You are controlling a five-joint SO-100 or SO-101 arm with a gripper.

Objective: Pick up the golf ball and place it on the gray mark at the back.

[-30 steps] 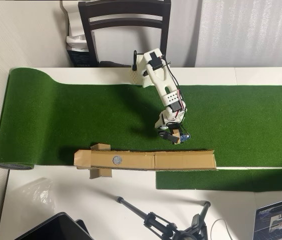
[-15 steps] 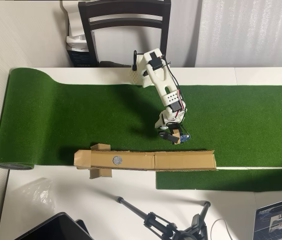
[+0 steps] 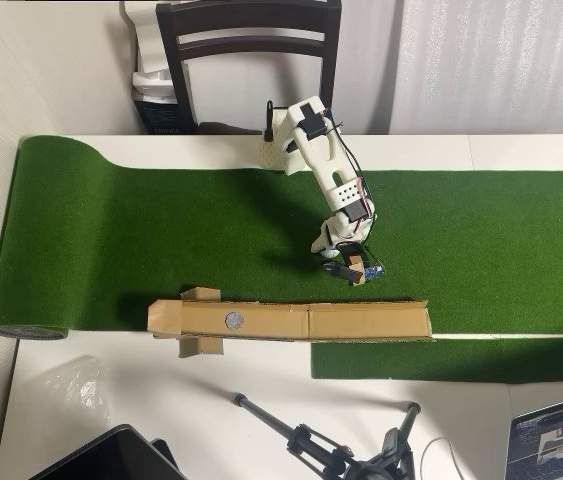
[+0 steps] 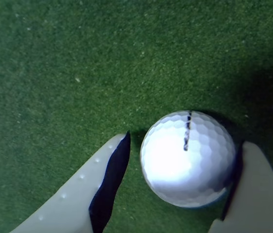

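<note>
Two fingers (image 4: 104,189) of the gripper (image 4: 177,182) stand spread around the golf ball (image 4: 187,158) on the turf (image 4: 78,73), not yet pinching. Close squarely on its widest part before lifting. Farther off, the gray mark (image 3: 232,320) waits on the cardboard strip (image 3: 361,321).

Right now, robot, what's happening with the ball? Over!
Pincer open, straddling golf ball on the turf. Right finger touching or nearly, left apart. Gray mark bare. Nothing in the way.

White bench (image 3: 111,400) under green turf (image 3: 161,230); dark chair (image 3: 249,40) behind, pale curtain (image 3: 501,60) at right, tripod (image 3: 331,450) in front, even indoor light.
</note>
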